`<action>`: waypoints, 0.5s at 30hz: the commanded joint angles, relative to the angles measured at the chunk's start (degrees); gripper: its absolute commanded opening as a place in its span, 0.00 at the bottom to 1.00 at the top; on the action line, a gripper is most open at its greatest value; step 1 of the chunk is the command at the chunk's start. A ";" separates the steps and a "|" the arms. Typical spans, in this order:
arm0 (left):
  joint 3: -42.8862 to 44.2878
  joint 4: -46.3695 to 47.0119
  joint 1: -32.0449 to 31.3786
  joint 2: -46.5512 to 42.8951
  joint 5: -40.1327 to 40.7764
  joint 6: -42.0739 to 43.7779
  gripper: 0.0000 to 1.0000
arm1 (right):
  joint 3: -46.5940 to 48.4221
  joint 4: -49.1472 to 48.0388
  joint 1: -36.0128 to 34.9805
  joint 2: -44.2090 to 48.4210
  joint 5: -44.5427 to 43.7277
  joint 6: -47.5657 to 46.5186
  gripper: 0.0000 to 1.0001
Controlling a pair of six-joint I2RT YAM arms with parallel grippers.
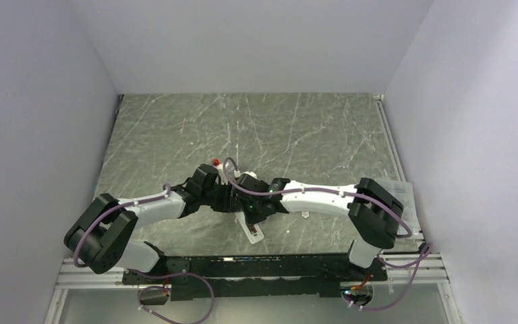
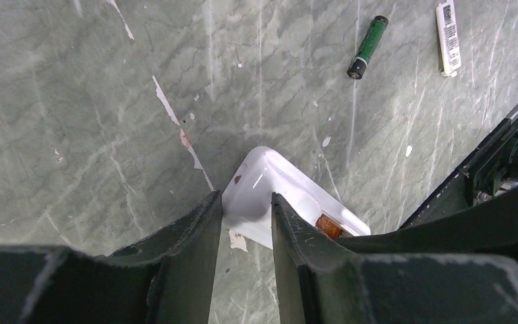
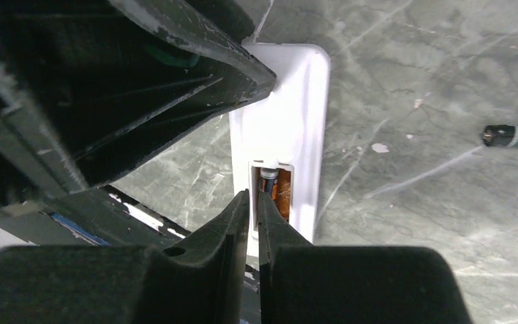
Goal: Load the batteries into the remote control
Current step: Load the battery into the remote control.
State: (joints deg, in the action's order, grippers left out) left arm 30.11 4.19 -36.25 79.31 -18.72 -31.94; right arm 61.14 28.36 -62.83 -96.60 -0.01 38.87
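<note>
Grey-green marbled surface, white walls around. Remote [image 3: 290, 101] is laid flat near the near edge, about mid-width. Left jaws are closed on its plain half from the sides, so it is judged pinned. Right jaws are narrow, almost shut, with the tips set at the recess [image 3: 282, 196]; nothing is seen pinched between them.

Step judged: first battery [image 3: 268, 179] is being seated in the recess. Whether it sits fully flat cannot be told, as its lower part is hidden by a finger. Next move calls for a light press along its length, then the second battery [image 2: 367, 47] must be fetched from the bare surface, well apart from the remote.

Remote is seen as glossy white with rounded corners and a brownish-orange recess. Seated battery is dark with a metal cap; the loose one is green-black.
</note>
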 commanded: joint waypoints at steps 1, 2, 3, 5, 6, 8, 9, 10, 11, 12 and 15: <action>-0.75 -0.04 -0.32 -1.42 -1.23 0.66 0.38 | 2.66 2.40 -0.04 4.22 -4.41 -0.90 0.13; -0.75 0.03 -0.37 -1.50 -1.23 0.68 0.38 | 2.62 2.60 -0.02 4.49 -4.79 -0.97 0.13; -0.83 0.05 -0.31 -1.57 -1.23 0.68 0.38 | 2.52 2.72 0.05 4.63 -5.01 -1.01 0.13; -0.91 0.01 -0.36 -1.69 -1.15 0.63 0.38 | 2.28 2.84 0.14 4.79 -5.23 -1.04 0.13; -0.93 -0.04 -0.31 -1.78 -1.07 0.59 0.38 | 2.17 2.88 0.16 4.88 -5.37 -1.01 0.13; -1.01 -0.10 -0.39 -1.98 -0.97 0.62 0.39 | 1.69 2.80 0.21 5.15 -5.71 -1.00 0.14; -1.04 -0.20 -0.33 -2.11 -0.90 0.57 0.39 | 1.49 2.83 0.24 5.35 -5.97 -1.00 0.17; -1.10 -0.23 -0.32 -2.26 -0.82 0.64 0.39 | 1.30 2.91 0.39 5.63 -6.21 -1.11 0.20; -1.09 -0.37 -0.29 -2.33 -0.73 0.72 0.39 | 1.14 3.11 0.54 5.89 -6.56 -1.20 0.23; -1.02 -0.51 -0.36 -2.47 -0.64 0.72 0.40 | 1.01 3.33 0.79 6.23 -6.98 -1.31 0.25; -0.73 -1.18 -0.40 -2.92 -0.21 0.90 0.41 | 0.35 3.83 1.63 7.74 -8.05 -2.13 0.30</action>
State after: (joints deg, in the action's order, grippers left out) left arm 29.26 3.36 -36.27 78.35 -18.70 -31.97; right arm 61.45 30.83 -62.37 -92.49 -4.99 38.02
